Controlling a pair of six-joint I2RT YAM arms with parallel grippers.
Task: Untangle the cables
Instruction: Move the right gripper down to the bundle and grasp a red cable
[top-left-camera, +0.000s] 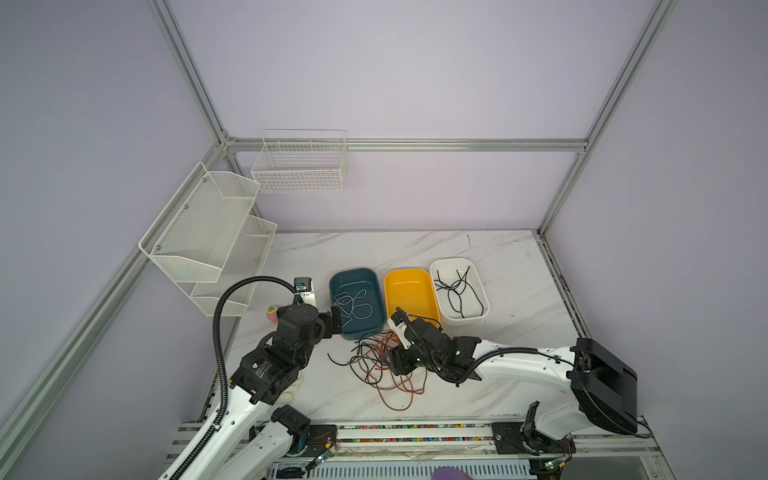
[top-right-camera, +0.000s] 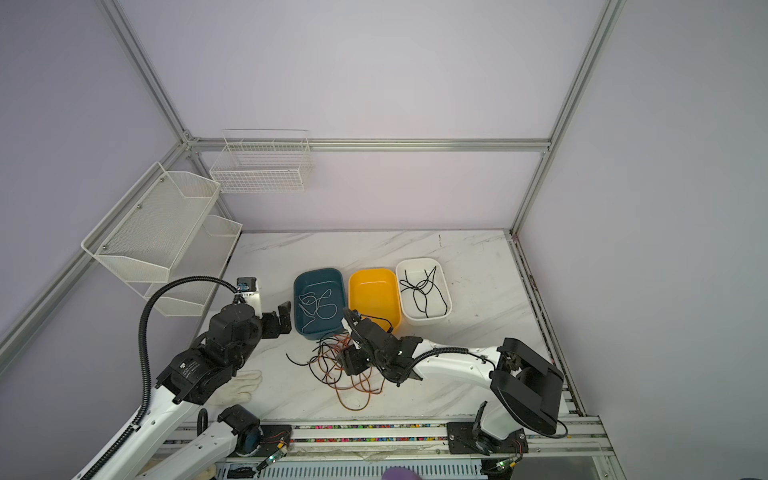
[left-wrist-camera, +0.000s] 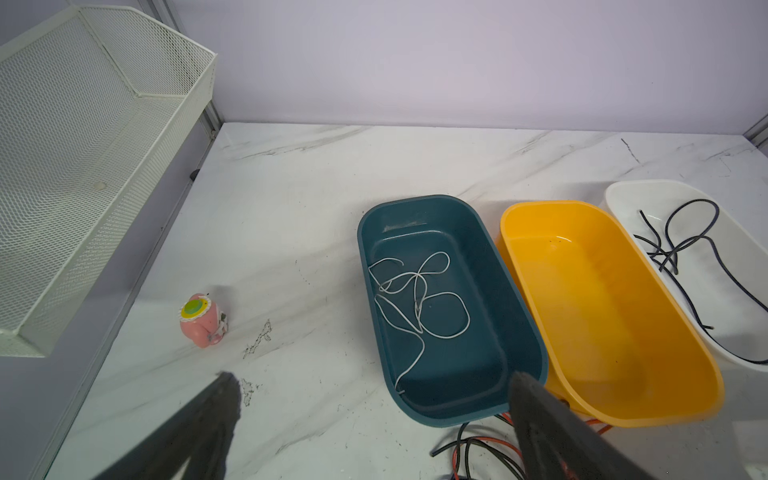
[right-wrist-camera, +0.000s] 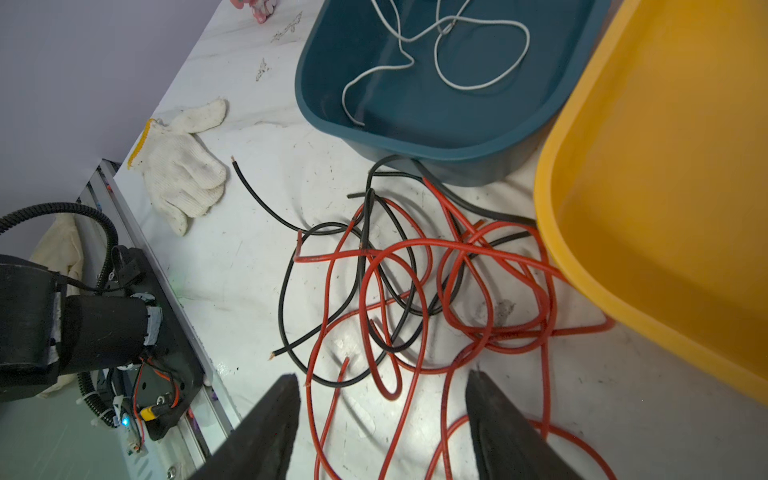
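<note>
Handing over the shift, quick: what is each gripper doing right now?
Left gripper: open, holding nothing.
Right gripper: open over the tangled cables, gripping none.

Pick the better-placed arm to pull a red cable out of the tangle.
Right. The right gripper hangs open over the red-and-black tangle; the left gripper, also open, faces the teal bin, off the pile.

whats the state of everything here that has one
blue-green plastic tub, holds a loose white cable
yellow plastic tub, empty
white plastic tub, holds black cables
red and black cables on the table, tangled together
left gripper, open, empty
right gripper, open over the tangle
</note>
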